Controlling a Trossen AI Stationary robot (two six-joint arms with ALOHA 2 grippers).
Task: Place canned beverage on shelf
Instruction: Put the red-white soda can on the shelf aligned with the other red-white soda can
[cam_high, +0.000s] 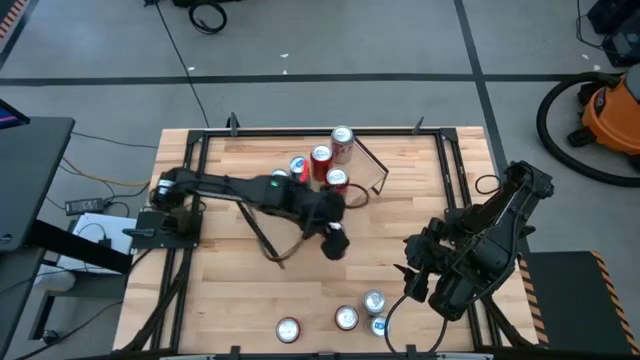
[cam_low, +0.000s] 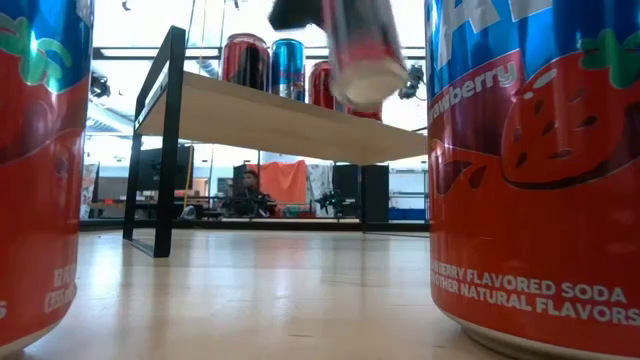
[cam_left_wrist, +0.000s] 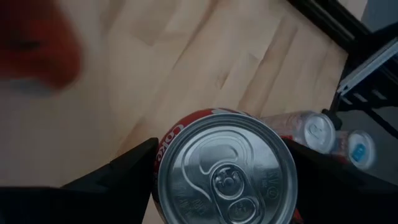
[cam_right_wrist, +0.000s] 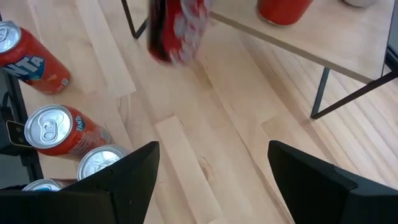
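Observation:
My left gripper (cam_high: 335, 240) is shut on a red can with a silver top (cam_left_wrist: 227, 168), held in the air just in front of the shelf. In the low view the can (cam_low: 365, 50) hangs tilted above the shelf's front edge. The shelf (cam_low: 280, 120), a light-wood board on black wire legs, stands at the table's far middle (cam_high: 355, 165) and carries several upright cans (cam_high: 320, 160). My right gripper (cam_right_wrist: 211, 168) is open and empty at the table's right side (cam_high: 412, 272). My left gripper pinches the can's side wall (cam_left_wrist: 165, 143) between its two fingers, one on each opposite side just below the top rim. The fingers come from above, along the can. The can is lifted clear of table and shelf, tilted, base downward (cam_low: 372, 82).
Several loose cans stand near the table's near edge (cam_high: 346, 318), also in the right wrist view (cam_right_wrist: 62, 130). Two of them loom close in the low view (cam_low: 535, 170). Black frame rails (cam_high: 195, 170) run along the table's sides. Bare wood lies between shelf and near cans.

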